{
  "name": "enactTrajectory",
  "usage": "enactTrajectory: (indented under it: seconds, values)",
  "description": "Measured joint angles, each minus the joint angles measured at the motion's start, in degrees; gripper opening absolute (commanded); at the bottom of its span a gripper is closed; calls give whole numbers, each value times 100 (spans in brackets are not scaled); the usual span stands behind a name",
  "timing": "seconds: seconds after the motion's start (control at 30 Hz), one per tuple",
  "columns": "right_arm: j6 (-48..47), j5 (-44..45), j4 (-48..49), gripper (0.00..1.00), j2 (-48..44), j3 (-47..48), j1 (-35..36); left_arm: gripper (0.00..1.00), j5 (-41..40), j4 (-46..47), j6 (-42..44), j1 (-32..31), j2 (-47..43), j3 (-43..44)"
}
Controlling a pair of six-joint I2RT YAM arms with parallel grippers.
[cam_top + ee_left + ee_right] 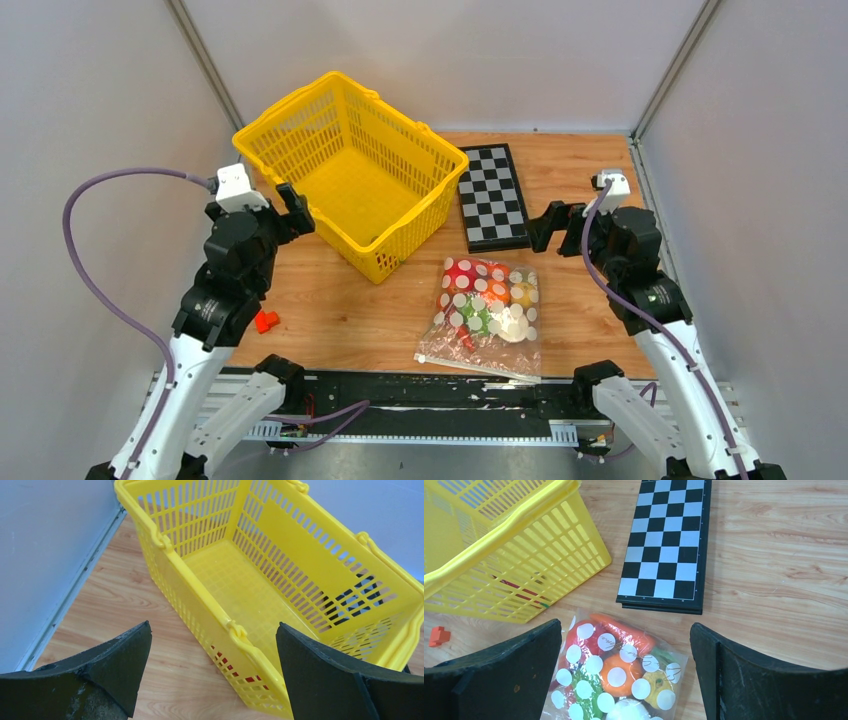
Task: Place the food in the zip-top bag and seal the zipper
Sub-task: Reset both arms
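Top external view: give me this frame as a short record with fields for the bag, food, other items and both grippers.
zip-top bag: flat on table, near centre, filled
food: tomato, carrot, orange and more, inside bag
zipper: along bag's near edge; sealed or not, cannot tell
basket: yellow, upright, behind bag
chessboard: flat, right of basket
red block: on table by left arm
left gripper: open, empty, by basket's rim
right gripper: open, empty, raised beside chessboard

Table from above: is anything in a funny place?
A small red block lies alone at the wooden table's left side, apart from the dotted clear plastic bag of toy food. Something red shows through the yellow mesh basket's near wall; unidentifiable.
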Motion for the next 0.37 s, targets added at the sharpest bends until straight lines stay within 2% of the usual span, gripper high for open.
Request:
enactTrajectory:
  seconds: [0.37]
  values:
    - [13, -57, -83, 100, -107, -85, 0, 100, -278, -33, -223, 0, 186, -210]
